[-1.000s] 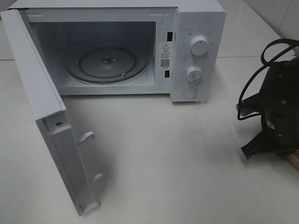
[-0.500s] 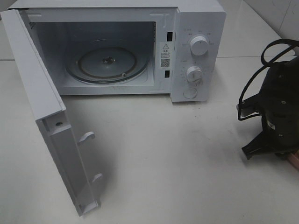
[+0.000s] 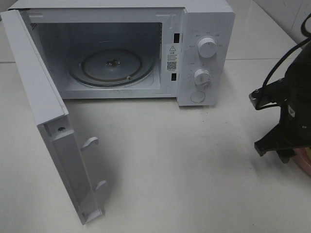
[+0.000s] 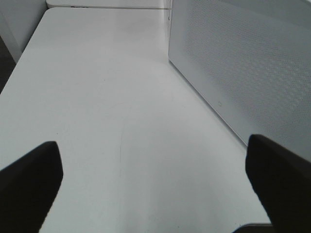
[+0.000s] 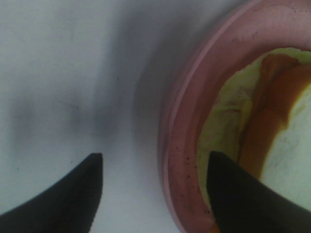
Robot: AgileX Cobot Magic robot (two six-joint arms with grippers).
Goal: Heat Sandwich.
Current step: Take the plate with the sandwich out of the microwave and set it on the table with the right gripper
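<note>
The sandwich (image 5: pixel 286 145), white bread with a brown crust and pale yellow-green filling, lies on the round pink plate (image 5: pixel 182 141). My right gripper (image 5: pixel 155 194) is open and straddles the plate's rim, one finger over the table and the other over the plate's inside. In the high view only a pink sliver of the plate (image 3: pixel 304 162) shows under the right arm (image 3: pixel 294 111); the sandwich is hidden there. The white microwave (image 3: pixel 206 53) stands with its door (image 3: pixel 46 116) swung wide and its glass turntable (image 3: pixel 111 65) bare. My left gripper (image 4: pixel 155 189) hangs open over the table.
The open door juts toward the table's front on the left. White tabletop (image 3: pixel 180 165) stretches between the microwave and the plate. In the left wrist view the door's perforated panel (image 4: pixel 243 63) stands close beside the gripper.
My right gripper's jaws have spread apart. The right arm has shifted a little to the right, and more of the pink plate shows beneath it. The left gripper has not changed.
</note>
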